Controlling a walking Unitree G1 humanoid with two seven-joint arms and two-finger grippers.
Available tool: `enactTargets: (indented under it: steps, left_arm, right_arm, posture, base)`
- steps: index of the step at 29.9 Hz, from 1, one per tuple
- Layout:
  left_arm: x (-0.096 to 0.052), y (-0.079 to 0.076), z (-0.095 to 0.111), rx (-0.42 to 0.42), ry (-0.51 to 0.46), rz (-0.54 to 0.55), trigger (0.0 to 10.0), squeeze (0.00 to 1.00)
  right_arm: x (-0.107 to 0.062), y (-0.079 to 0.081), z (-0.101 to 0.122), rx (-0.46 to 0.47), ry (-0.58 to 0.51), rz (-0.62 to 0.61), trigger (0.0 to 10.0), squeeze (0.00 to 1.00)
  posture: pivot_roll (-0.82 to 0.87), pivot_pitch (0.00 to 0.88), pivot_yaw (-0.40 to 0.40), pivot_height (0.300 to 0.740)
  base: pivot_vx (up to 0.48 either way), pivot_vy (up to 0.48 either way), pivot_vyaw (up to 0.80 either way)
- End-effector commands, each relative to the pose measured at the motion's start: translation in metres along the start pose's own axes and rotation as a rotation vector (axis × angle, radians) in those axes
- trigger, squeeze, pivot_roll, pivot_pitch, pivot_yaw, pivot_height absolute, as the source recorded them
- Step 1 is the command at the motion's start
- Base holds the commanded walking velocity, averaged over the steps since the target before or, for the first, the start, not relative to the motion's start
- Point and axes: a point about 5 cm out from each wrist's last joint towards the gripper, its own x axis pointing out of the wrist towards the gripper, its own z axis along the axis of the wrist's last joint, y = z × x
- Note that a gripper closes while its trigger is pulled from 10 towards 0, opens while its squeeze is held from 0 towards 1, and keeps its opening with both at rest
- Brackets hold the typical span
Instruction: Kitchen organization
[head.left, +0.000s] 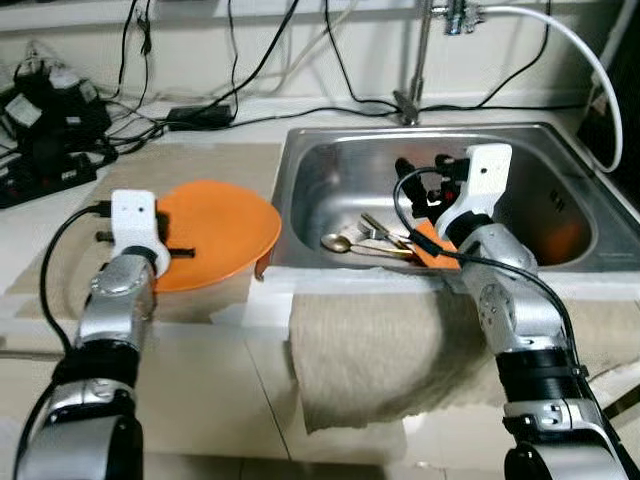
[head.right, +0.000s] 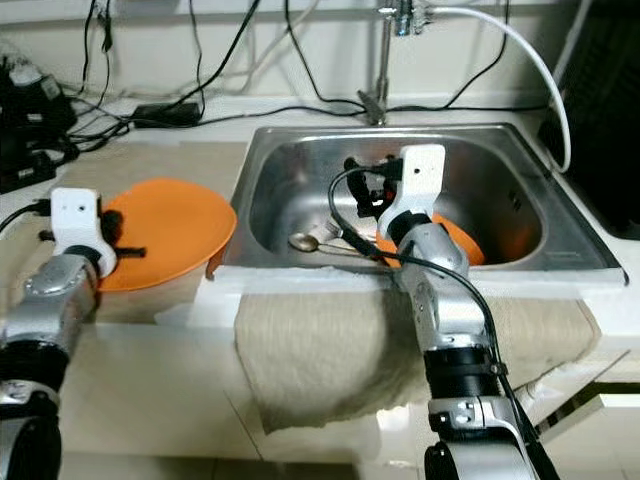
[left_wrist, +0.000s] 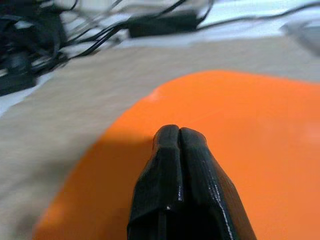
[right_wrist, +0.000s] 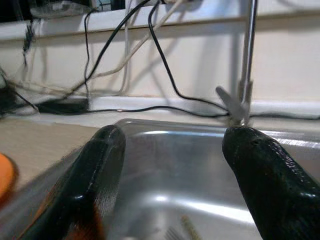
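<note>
A square stainless-steel sink (head.left: 560, 150) is set into a pale countertop, with a tall chrome tap (head.left: 415, 60) rising at its back rim and a white hose (head.left: 580, 50) curving off to the right. A beige cloth (head.left: 365, 355) hangs over the front edge of the counter below the sink. To the left of the basin, a round orange plate (head.left: 225, 230) lies on a tan mat (head.left: 200, 160), its right edge reaching just over the sink's rim.

The left gripper (left_wrist: 179, 137) hovers over the plate; the wrist view shows its two black fingers pressed flat together with orange surface on all sides of the tips, something the head views only hint at with a thin dark tip (head.left: 183, 251) sticking out over the plate. Whether the tips touch the plate cannot be told.

The right gripper (right_wrist: 172, 145) reaches over the sink. Its wrist view shows the two fingers spread wide with nothing between them, looking across the bare steel basin toward the tap's base and dark cables (right_wrist: 165, 65) on the wall. The head views add what lies under and in front of that arm: a gold-toned spoon (head.left: 340, 243) and silver forks (head.left: 382, 232) on the basin floor, and a second orange dish (head.right: 460, 240) partly covered by the wrist. A tangle of black power adapters and cords (head.left: 50, 120) sits on the counter's far left.
</note>
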Motion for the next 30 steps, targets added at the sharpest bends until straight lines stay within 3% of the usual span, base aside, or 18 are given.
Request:
enactTargets:
  steps: [1,3,6,7,10,13,15,22,30]
  left_arm:
    - [-0.005,-0.001,-0.017,0.023,0.08,-0.018,10.0,0.0]
    - [-0.003,0.005,-0.01,0.033,0.07,-0.005,10.0,0.0]
    - [-0.001,0.019,-0.004,0.064,0.074,0.027,10.0,0.0]
    - [-0.001,0.03,0.0,0.074,0.074,0.06,10.0,0.0]
    - [-0.001,0.04,0.004,0.084,0.069,0.085,10.0,0.0]
    - [-0.002,0.059,0.022,0.105,0.055,0.114,10.0,0.0]
    - [-0.001,0.062,0.031,0.102,0.037,0.109,10.0,0.0]
    - [0.001,0.056,0.065,0.093,-0.036,0.035,10.0,0.0]
    - [0.001,0.031,0.093,0.006,-0.104,-0.086,10.0,0.0]
  right_arm:
    - [-0.005,0.0,-0.008,-0.096,-0.006,-0.005,10.0,0.0]
    - [-0.007,0.002,-0.011,-0.127,-0.003,0.004,10.0,0.0]
    - [-0.008,0.001,-0.014,-0.109,0.006,0.0,10.0,0.0]
    - [-0.008,0.0,-0.015,-0.1,0.01,-0.006,10.0,0.0]
    - [-0.008,-0.001,-0.015,-0.099,0.008,-0.01,10.0,0.0]
    - [-0.008,-0.001,-0.018,-0.1,0.009,-0.012,10.0,0.0]
    - [-0.008,0.0,-0.02,-0.104,0.01,-0.007,10.0,0.0]
    - [-0.008,0.003,-0.025,-0.108,0.027,0.01,10.0,0.0]
    - [-0.008,0.004,-0.028,-0.107,0.031,0.012,10.0,0.0]
  posture:
    - [0.02,0.0,-0.005,0.74]
    - [0.03,0.0,-0.004,0.74]
    - [0.03,0.0,-0.003,0.74]
    - [0.03,0.0,-0.002,0.74]
    - [0.03,0.0,0.0,0.74]
    - [0.04,0.0,-0.001,0.74]
    - [0.04,0.0,-0.001,0.74]
    - [0.05,0.0,-0.002,0.74]
    - [0.04,0.0,-0.001,0.74]
  base:
    - [0.0,0.0,0.0]
    - [0.0,0.0,0.0]
    - [0.0,0.0,0.0]
    - [0.0,0.0,0.0]
    - [0.0,0.0,0.0]
    - [0.0,0.0,0.0]
    - [0.0,0.0,0.0]
    - [0.0,0.0,0.0]
    - [0.0,0.0,0.0]
